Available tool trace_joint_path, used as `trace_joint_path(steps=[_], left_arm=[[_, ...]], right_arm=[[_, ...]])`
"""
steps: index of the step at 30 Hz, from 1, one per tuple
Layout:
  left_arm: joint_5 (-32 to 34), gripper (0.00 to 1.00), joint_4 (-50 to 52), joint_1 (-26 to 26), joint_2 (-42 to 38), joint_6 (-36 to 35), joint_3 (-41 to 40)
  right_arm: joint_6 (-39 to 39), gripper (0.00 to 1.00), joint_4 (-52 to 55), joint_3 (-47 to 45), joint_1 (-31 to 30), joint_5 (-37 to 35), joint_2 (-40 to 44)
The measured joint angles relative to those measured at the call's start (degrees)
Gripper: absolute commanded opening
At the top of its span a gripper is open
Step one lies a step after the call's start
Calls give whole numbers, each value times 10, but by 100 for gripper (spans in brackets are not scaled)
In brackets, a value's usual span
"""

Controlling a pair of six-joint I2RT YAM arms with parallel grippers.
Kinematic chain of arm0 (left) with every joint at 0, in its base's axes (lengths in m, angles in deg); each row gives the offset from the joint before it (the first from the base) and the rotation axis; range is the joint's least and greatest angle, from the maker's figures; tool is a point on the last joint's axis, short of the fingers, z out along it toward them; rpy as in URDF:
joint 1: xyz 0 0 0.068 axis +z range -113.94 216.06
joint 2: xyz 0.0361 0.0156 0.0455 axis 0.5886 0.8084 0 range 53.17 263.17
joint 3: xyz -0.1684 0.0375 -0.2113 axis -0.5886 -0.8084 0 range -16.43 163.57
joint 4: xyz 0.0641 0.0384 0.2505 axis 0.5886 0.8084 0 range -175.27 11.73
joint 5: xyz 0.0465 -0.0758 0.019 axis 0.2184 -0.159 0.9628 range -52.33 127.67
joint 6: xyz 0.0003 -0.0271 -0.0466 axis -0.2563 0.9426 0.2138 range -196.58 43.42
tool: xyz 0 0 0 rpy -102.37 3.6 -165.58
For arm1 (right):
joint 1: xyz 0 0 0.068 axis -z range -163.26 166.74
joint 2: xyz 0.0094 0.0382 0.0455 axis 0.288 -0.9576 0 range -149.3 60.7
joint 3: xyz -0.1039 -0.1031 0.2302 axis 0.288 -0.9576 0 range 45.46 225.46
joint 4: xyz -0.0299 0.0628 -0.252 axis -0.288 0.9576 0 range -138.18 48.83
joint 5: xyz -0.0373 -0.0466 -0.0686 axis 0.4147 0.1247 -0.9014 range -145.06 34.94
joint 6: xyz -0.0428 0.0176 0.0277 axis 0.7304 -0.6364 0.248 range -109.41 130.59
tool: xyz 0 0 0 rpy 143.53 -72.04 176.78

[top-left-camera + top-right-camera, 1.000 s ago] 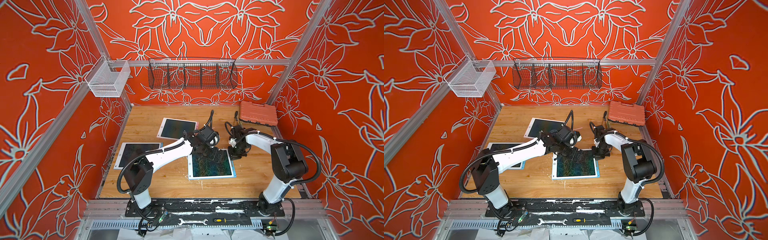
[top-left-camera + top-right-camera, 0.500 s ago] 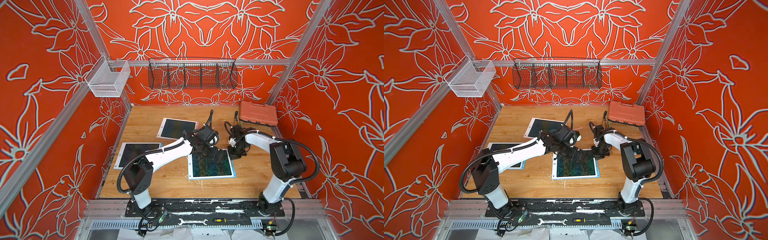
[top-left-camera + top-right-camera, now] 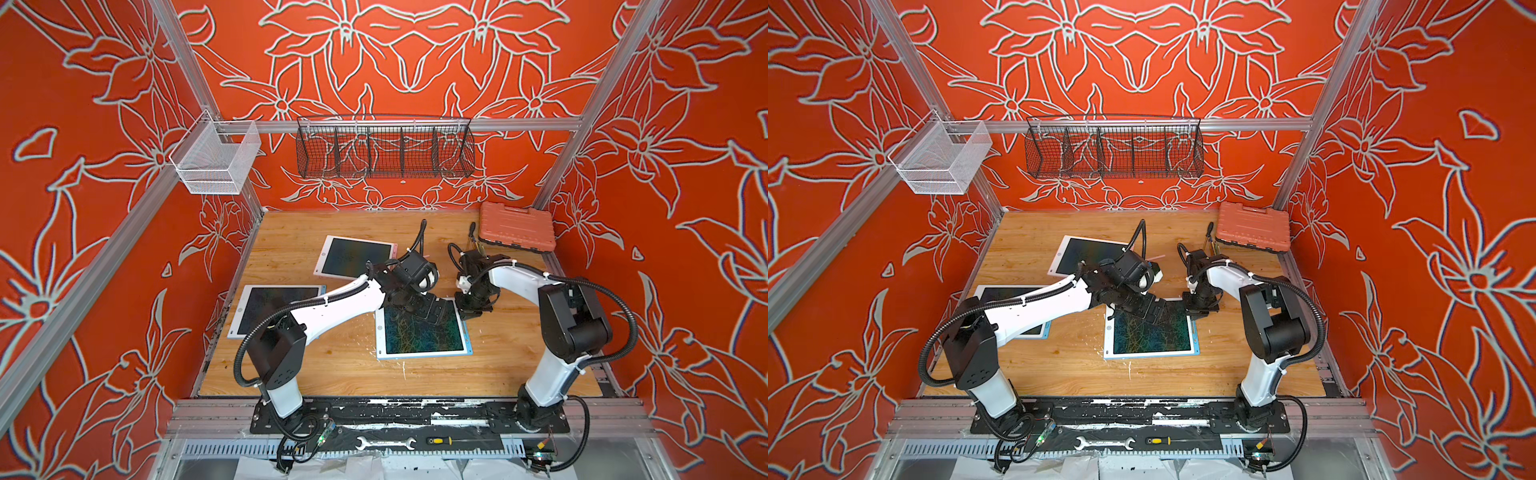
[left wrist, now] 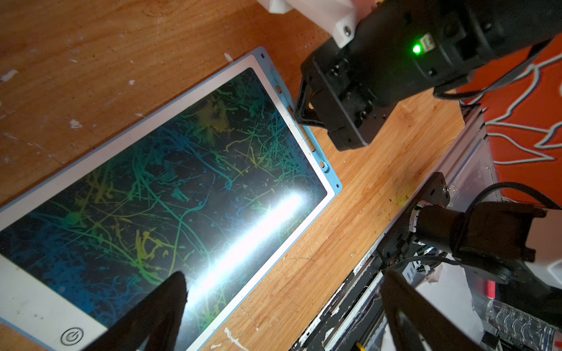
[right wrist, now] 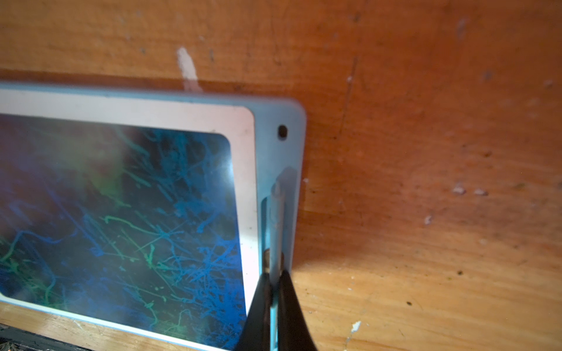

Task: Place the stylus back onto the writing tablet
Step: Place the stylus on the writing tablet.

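Observation:
The blue-edged writing tablet [image 3: 422,332] [image 3: 1150,332] lies mid-table, its dark screen [image 4: 152,182] covered in coloured scribbles. In the right wrist view a thin light-blue stylus [image 5: 276,218] lies along the groove in the tablet's blue side rim [image 5: 292,146]. My right gripper [image 5: 274,276] is shut on its shaft. Both top views show that gripper [image 3: 467,309] [image 3: 1196,309] low at the tablet's far right corner. My left gripper [image 4: 286,276] [image 3: 432,311] is open over the tablet's far end. One finger [image 4: 170,291] is above the screen, and nothing is between the two.
Two more tablets [image 3: 357,257] [image 3: 278,307] lie left of centre. An orange case [image 3: 517,226] sits at the back right corner. A black wire basket [image 3: 384,147] and a white mesh basket [image 3: 216,153] hang on the rails. A wrench [image 3: 384,444] and a screwdriver [image 3: 440,440] lie on the front rail.
The right arm's elbow has shifted very slightly. Both grippers stay where they were, at the tablet's far edge.

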Motion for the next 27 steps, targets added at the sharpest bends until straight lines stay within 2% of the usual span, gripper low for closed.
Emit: trace_joint_path(steps=[14, 27], left_arm=[[-2, 97, 0, 0, 0, 0, 0], [-2, 97, 0, 4, 0, 0, 0]], right_arm=[[-2, 11, 4, 3, -3, -6, -2], [-2, 13, 4, 3, -3, -6, -2]])
